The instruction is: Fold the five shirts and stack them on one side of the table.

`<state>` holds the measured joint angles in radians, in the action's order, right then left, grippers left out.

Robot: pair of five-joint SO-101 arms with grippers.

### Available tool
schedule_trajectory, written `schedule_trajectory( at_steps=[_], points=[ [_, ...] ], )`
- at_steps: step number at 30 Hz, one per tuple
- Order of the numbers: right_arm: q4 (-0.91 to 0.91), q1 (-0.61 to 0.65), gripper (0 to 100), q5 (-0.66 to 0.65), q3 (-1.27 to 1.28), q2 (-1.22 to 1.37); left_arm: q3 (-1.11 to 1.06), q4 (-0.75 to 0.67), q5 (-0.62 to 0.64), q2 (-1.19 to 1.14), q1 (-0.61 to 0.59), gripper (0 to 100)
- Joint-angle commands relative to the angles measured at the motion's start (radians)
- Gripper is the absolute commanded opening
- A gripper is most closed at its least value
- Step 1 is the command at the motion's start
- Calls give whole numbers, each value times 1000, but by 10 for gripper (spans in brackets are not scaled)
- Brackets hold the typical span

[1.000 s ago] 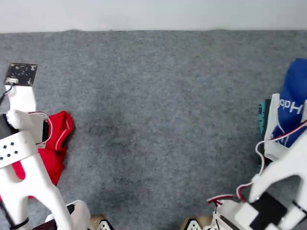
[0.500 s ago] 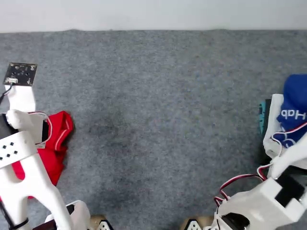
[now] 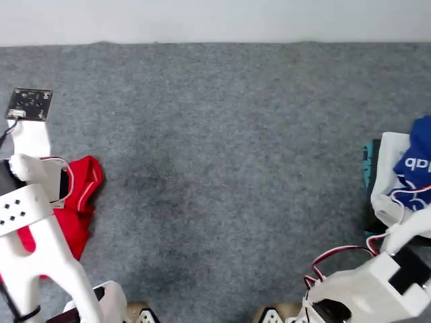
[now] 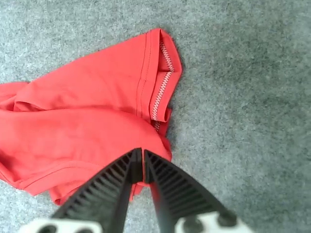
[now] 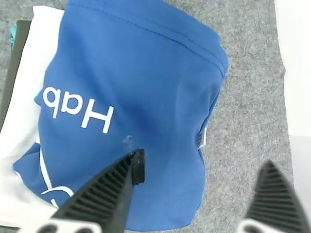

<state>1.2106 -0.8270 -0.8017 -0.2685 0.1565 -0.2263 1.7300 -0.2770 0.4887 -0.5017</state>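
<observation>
A crumpled red shirt (image 3: 79, 202) lies on the grey carpeted table at the left, beside my left arm (image 3: 30, 222). My left gripper (image 4: 142, 158) is shut, its tips over the near edge of the red shirt (image 4: 87, 121); whether cloth is pinched I cannot tell. At the right edge a folded blue shirt (image 3: 417, 168) with white lettering rests on a white shirt (image 3: 389, 155) on top of a stack. My right gripper (image 5: 201, 167) hangs open just above the blue shirt (image 5: 136, 87), holding nothing.
Under the white shirt (image 5: 26, 92) show a dark layer (image 5: 12, 73) and a teal edge (image 3: 368, 165) of the stack. A small circuit board (image 3: 29, 103) sits at the far left. The right arm's base and cables (image 3: 337, 266) are at the front right. A pale wall runs behind the table.
The blue shirt has come down toward the front onto the stack, and the right arm has drawn back toward the front right corner. The left arm and red shirt have not moved.
</observation>
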Motion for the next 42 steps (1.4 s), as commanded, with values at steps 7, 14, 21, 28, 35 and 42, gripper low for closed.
schedule_trajectory(
  at_steps=[7,14,21,28,35,42],
  points=[
    [214,120,46,-6,-49,-59,4,20,-3,28,3,15],
    [217,124,9,-8,-41,-35,4,20,-5,29,3,15],
    [189,137,9,-8,60,131,-7,18,-3,29,3,15],
    [288,170,9,-12,63,104,-62,15,-3,29,3,15],
    [180,185,9,-12,63,-73,-61,15,-6,31,3,15],
    [-104,179,9,-6,71,-25,-59,17,-5,31,3,15]
  ],
)
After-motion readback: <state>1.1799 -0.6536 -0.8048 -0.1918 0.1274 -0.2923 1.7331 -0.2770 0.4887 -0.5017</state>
